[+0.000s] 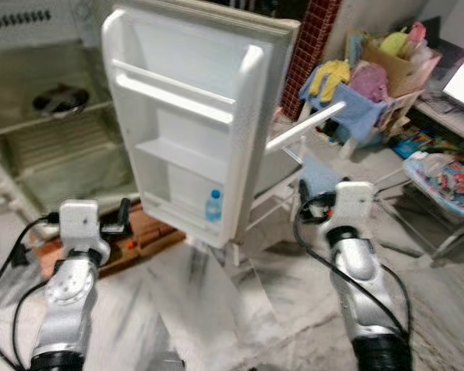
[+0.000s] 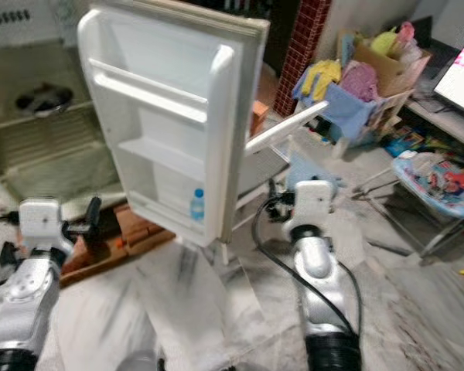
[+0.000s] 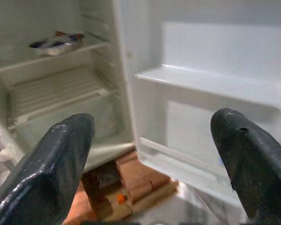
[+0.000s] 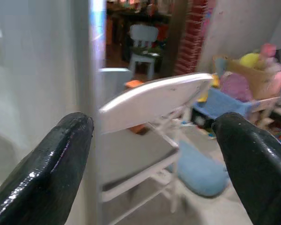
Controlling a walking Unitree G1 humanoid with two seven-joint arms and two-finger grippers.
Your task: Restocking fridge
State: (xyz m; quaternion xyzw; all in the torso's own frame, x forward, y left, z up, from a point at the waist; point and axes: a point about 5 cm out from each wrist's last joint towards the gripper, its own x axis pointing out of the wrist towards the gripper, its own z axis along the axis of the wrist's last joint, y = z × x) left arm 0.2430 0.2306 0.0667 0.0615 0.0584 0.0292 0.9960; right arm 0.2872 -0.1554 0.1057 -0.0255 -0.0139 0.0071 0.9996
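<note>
Fridge door (image 1: 187, 116) stands wide open, inner side facing the robot. White moulded plastic, smooth, w/ two rail shelves and a bottom bin. One small clear water bottle (image 1: 213, 205), blue cap and label, stands upright in the bottom door bin, at its end nearest the door's free edge. Fridge interior (image 3: 56, 89): ribbed white shelves, pale walls; a flat blue-white packet (image 3: 56, 41) lies on the upper shelf.

Left end effector (image 3: 150, 168): fingers spread wide, nothing held, aimed at the gap between cabinet and door. Right end effector (image 4: 154, 173): also spread wide, empty, facing past the door's outer edge toward a white folding chair (image 4: 150, 112).

Floor is grey speckled stone. Reddish bricks (image 1: 143, 232) lie at the fridge base. Cluttered toy bin (image 1: 371, 85) well apart on the right.

Judgement: no stock item in either end effector, so next step is fetching. Approx. early stage. On return, approach door bin from the front, keep item upright, lower beside the bottle w/o knocking it. Bricks and chair legs are trip and snag risks for arms and cables.
</note>
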